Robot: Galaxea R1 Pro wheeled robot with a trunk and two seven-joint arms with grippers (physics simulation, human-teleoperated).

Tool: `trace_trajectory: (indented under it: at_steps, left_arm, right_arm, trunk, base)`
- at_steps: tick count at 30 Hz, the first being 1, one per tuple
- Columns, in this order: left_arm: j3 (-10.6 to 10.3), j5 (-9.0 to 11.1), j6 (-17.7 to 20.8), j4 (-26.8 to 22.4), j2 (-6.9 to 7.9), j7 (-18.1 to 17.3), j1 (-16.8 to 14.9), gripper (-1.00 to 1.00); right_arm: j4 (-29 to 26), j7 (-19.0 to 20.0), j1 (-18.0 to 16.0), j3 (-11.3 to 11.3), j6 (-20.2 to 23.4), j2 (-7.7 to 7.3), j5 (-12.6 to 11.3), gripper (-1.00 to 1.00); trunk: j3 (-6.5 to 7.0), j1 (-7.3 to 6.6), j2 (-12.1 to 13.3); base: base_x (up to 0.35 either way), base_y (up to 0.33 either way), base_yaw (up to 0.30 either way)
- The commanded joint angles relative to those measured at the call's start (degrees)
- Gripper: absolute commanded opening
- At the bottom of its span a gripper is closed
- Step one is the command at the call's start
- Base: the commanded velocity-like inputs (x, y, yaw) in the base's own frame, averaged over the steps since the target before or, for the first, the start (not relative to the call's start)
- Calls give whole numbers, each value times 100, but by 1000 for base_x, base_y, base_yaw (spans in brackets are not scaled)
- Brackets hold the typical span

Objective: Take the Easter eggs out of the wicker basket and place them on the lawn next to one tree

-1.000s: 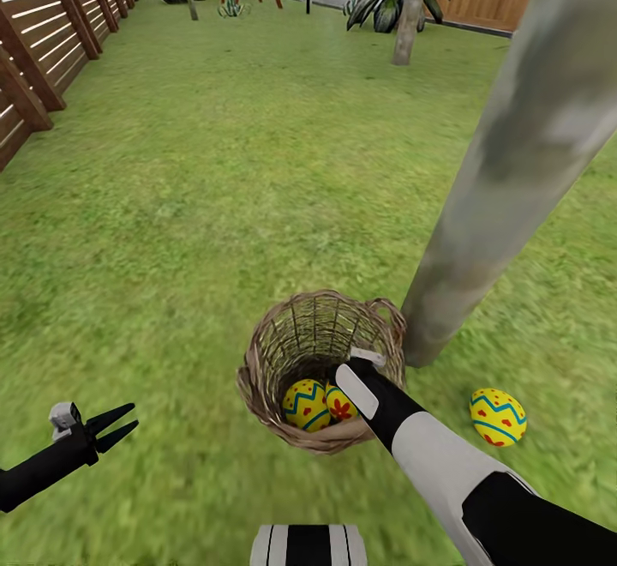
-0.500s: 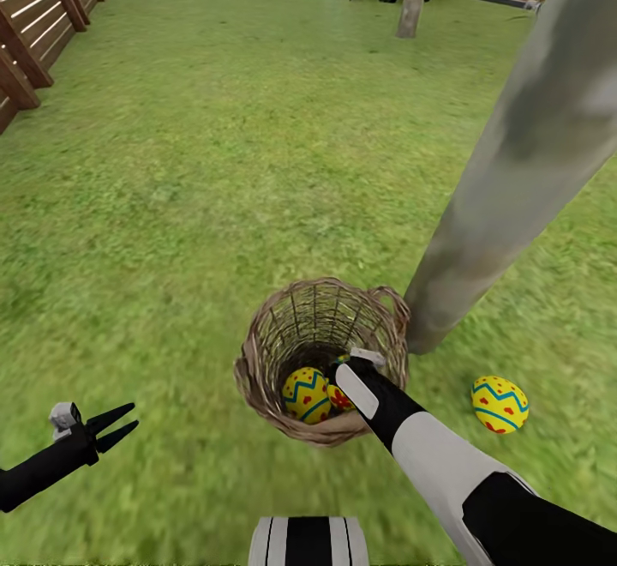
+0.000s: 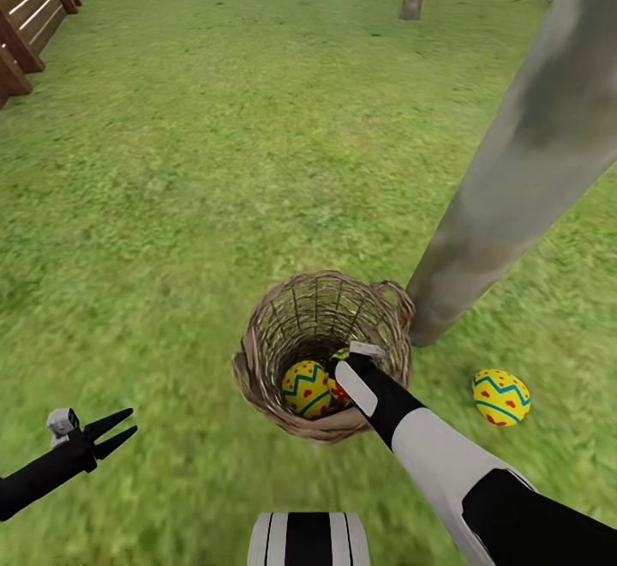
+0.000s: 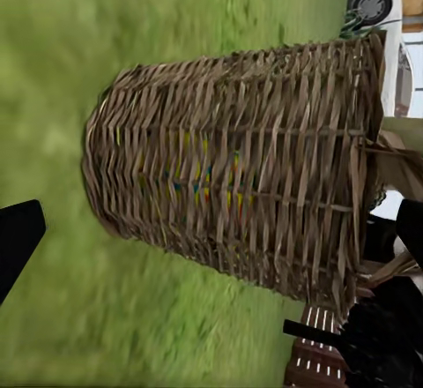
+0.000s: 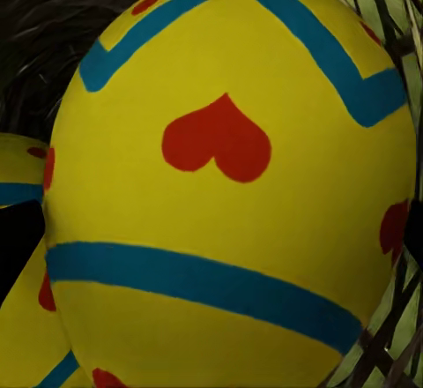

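The wicker basket [image 3: 321, 353] is seen standing upright on the lawn [image 3: 188, 171], just beside the foot of the thick grey tree trunk [image 3: 506, 180]. Two Easter eggs are seen inside the basket. One egg in the basket [image 3: 306, 388] is shown clearly, yellow with a blue zigzag. The second egg [image 3: 339, 391] is partly hidden behind the right arm. A third egg [image 3: 500, 396] is lying on the grass near the trunk, apart from the basket.

The right gripper [image 3: 341, 370] is reached down into the basket, right at the second egg. In the right wrist view that egg [image 5: 229, 194] is seen very close up, with a red heart and blue bands, and a bit of the other egg [image 5: 22, 185] is seen beside it. It cannot be told if the right gripper is clenched on the egg or not.

The left gripper [image 3: 116, 430] is held low over the grass, well apart from the basket, with its two fingers spread open and nothing between them. In the left wrist view the woven side of the basket [image 4: 238, 176] is seen, with yellow showing through the gaps. A brown wooden fence [image 3: 26, 9] is seen along the far left of the garden
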Motion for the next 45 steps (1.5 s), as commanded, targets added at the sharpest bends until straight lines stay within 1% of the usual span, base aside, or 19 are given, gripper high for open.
trace_trajectory:
  at_steps: [1,2,3,6,7,8,11,13,17,18,20,24,45]
  left_arm:
    - [5,8,60,-1,1,-15,-1,100]
    - [8,8,60,1,1,-15,1,100]
    - [9,8,60,0,1,-19,0,100]
    - [6,19,60,3,1,-24,3,100]
    - [4,87,60,6,1,-24,3,100]
    - [4,99,60,7,1,-24,1,100]
    - [2,105,60,24,1,-24,2,100]
    - [9,110,56,213,1,-24,1,100]
    - [10,247,38,288,2,-24,1,100]
    - [11,258,35,289,4,-24,1,100]
    - [11,258,37,289,4,-24,0,100]
    - [11,263,42,289,9,-24,2,100]
    - [2,254,43,289,1,-15,2,100]
  right_arm:
    - [34,-37,0,19,23,0,-51,-100]
    - [29,-37,-1,19,23,0,-41,-100]
    - [228,-32,1,19,23,0,-379,-100]
    - [228,-20,2,19,23,0,-379,-100]
    - [228,-19,2,19,23,0,-379,-100]
    - [228,-19,2,19,23,0,-379,-100]
    - [228,-19,2,19,23,0,-379,-100]
    - [228,-19,2,19,23,0,-379,-100]
    - [228,-19,2,19,23,0,-379,-100]
    - [228,-19,2,19,23,0,-379,-100]
    - [228,-19,2,19,23,0,-379,-100]
    - [228,-19,2,19,22,0,-379,-100]
    - [228,-19,2,19,18,0,-380,-100]
  trunk:
    - [-4,0,-1]
    - [-4,0,-1]
    - [-4,0,-1]
    - [-4,0,-1]
    - [-4,0,-1]
    - [-4,0,-1]
    - [-4,0,-1]
    - [-4,0,-1]
    - [-4,0,-1]
    - [-4,0,-1]
    - [-49,5,-4]
    - [-49,5,-4]
    - [417,-49,25]
  base:
    - [0,0,0]
    - [0,0,0]
    - [0,0,0]
    - [0,0,0]
    - [0,0,0]
    - [0,0,0]
    - [0,0,0]
    - [0,0,0]
    - [0,0,0]
    - [0,0,0]
    - [0,0,0]
    - [0,0,0]
    - [0,0,0]
